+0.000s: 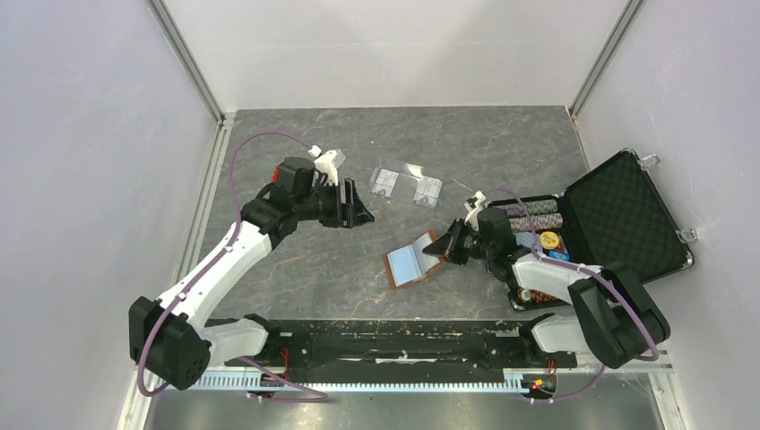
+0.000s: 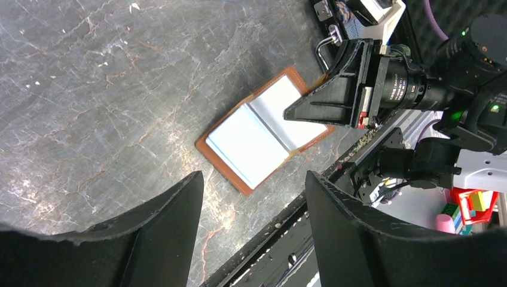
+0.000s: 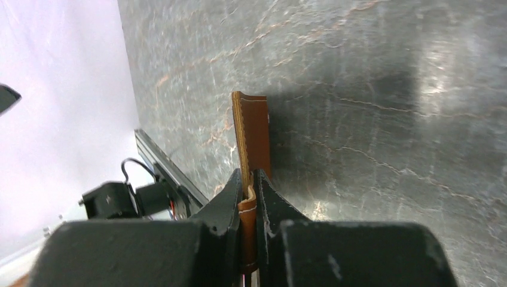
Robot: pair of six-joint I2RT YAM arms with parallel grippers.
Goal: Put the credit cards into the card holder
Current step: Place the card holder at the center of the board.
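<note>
Grey, marble-veined worktop (image 1: 341,278), enclosed by white walls, with both arms reaching in from its near edge. At the right stands a large black foam-lined case (image 1: 627,215), its lid open and propped back; rolls of striped discs and some round yellow and blue pieces fill its base. The left gripper (image 2: 252,179) hovers above the middle-left of the worktop with its jaws spread wide and nothing between them, well apart from every object. The right gripper (image 3: 248,191), low over the worktop just left of the case, has its jaws pressed together on the edge of the card holder. A clear plastic tray (image 1: 408,185) with two compartments lies farther back, between the two grippers in the overhead view; its contents are too small to identify. The small brown leather folding card holder (image 1: 410,262) lies open near the front centre of the worktop, its left leaf flat and its right leaf tilted upward where the right gripper pinches it. Thin pale whitish-blue plastic sleeves (image 2: 245,146) cover its inner faces; their number cannot be determined.
</note>
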